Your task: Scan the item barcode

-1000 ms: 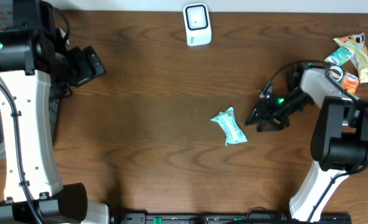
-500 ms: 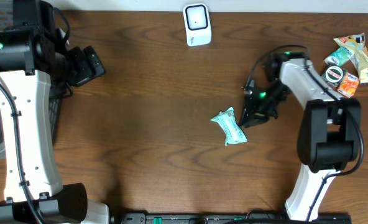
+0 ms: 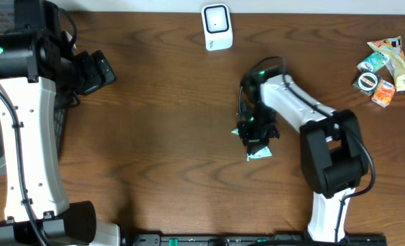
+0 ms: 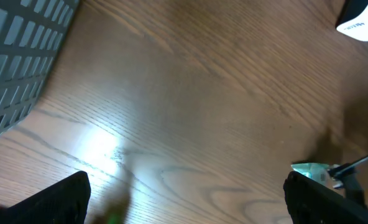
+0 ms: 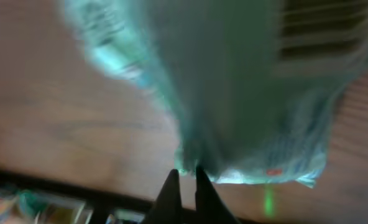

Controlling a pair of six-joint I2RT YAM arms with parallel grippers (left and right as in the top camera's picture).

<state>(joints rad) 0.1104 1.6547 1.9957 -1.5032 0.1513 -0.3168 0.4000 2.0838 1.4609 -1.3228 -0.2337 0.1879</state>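
Note:
The item is a teal snack packet [image 3: 260,153] lying on the wooden table right of centre, mostly covered from above by my right gripper [image 3: 255,134]. In the right wrist view the blurred packet [image 5: 246,87] fills the frame, and the right gripper [image 5: 186,170] has its two fingertips pressed together on the packet's lower edge. The white barcode scanner [image 3: 217,26] stands at the far edge of the table. My left gripper [image 3: 104,69] hovers open at the far left, well away. In the left wrist view the packet [image 4: 311,169] shows just beside the right finger, with nothing in the left gripper [image 4: 187,205].
A pile of other snack packets [image 3: 384,65] lies at the far right. A grey slatted basket [image 4: 16,56] sits at the left edge under the left arm. The scanner [image 4: 362,22] shows at the top right corner of the left wrist view.
My right arm swung left from beside the snack pile onto the teal packet, and its jaws closed. The left arm has not moved.

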